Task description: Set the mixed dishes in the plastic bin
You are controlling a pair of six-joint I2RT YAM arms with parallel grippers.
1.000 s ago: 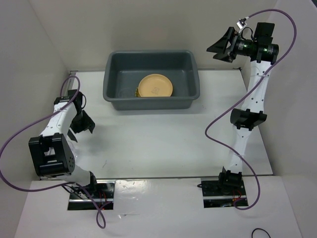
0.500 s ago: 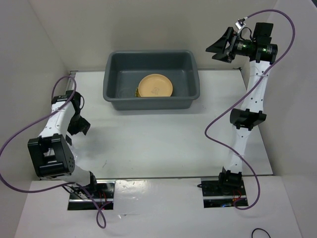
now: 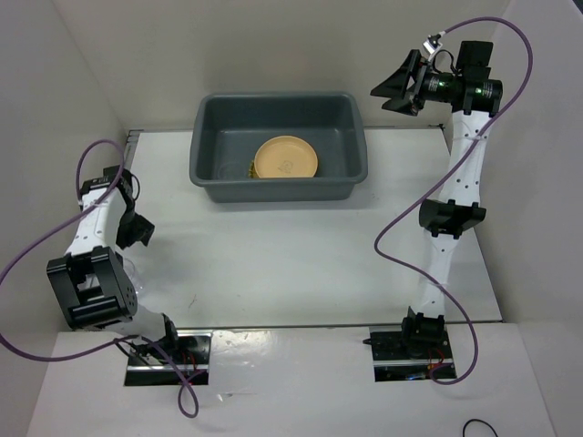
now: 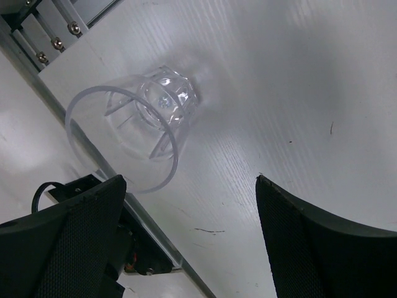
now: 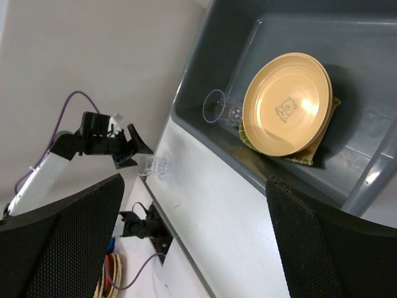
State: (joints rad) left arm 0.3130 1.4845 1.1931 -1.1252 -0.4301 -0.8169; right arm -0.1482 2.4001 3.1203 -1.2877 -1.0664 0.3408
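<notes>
The left gripper (image 3: 134, 229) has drawn back toward the left edge of the table (image 3: 291, 264) since a second ago, and the right gripper (image 3: 396, 84) has edged a little toward the bin (image 3: 273, 98). Both stand with jaws wide apart and hold nothing. Just ahead of the left gripper, off to one side of its fingers, a clear cup (image 4: 133, 127) stands upright on the table, mouth up. The retreat probably gives room to line up on it. Well below and ahead of the raised right gripper, the plates (image 5: 286, 104) lie stacked on the tray (image 5: 313, 155) inside the bin, with a second cup (image 5: 218, 108) lying just beside them. The right arm seems parked high to keep clear of the bin's opening.
</notes>
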